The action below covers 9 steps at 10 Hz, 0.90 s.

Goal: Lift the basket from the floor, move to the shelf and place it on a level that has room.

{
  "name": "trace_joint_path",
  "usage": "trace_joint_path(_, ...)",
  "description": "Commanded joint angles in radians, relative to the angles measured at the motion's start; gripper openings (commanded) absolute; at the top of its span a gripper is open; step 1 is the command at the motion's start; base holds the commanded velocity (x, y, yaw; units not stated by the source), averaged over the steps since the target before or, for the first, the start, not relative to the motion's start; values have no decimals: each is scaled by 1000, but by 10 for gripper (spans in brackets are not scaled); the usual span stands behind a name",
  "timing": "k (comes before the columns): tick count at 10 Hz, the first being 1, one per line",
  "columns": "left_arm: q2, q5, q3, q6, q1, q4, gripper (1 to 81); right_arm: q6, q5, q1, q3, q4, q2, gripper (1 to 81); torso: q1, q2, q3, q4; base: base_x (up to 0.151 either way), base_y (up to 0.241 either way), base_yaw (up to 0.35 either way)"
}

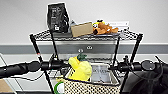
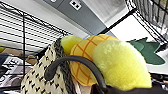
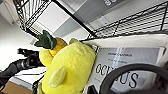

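we're right up at the shelf (image 1: 135, 47) now, and the basket (image 1: 87, 86) hangs off the floor between our two arms, its near woven wall low in the head view. the left gripper (image 1: 58, 65) sits at the basket's left end and the right gripper (image 1: 119, 67) at its right end, so the load is shared and neither arm is nearer than the other. the basket's long axis runs side to side, parallel to the front edge of the rack, and that's the relation everything turns on: the basket lies between the claws, and the shelf lies straight ahead of it.

from the left wrist a dark curved handle (image 2: 75, 65) arcs over the speckled weave; from the right wrist a matching handle (image 3: 130, 75) loops in front of a printed card (image 3: 125, 65). each claw is clenched on its handle.

inside rides a yellow plush (image 1: 81, 68) with a green tuft. the top tier already carries a dark bag (image 1: 58, 17), a cardboard box (image 1: 82, 29) and an orange plush (image 1: 103, 28). we judge the level (image 1: 100, 60) behind the basket to be the open one, and the rim looks close to its height.
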Motion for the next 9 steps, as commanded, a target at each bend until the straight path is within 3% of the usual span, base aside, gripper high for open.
trace_joint_path(1,43,-3,-79,-2,-170,-19,10,1,-10,169,-96,7,67,10,0,0,0,0,0,0,0)
trace_joint_path(5,80,30,-122,-2,-236,-23,10,2,-41,202,-189,12,136,10,0,0,0,0,0,0,0)
trace_joint_path(9,91,53,-124,-2,-306,-68,10,31,-59,263,-200,12,142,10,0,0,0,0,0,0,0)
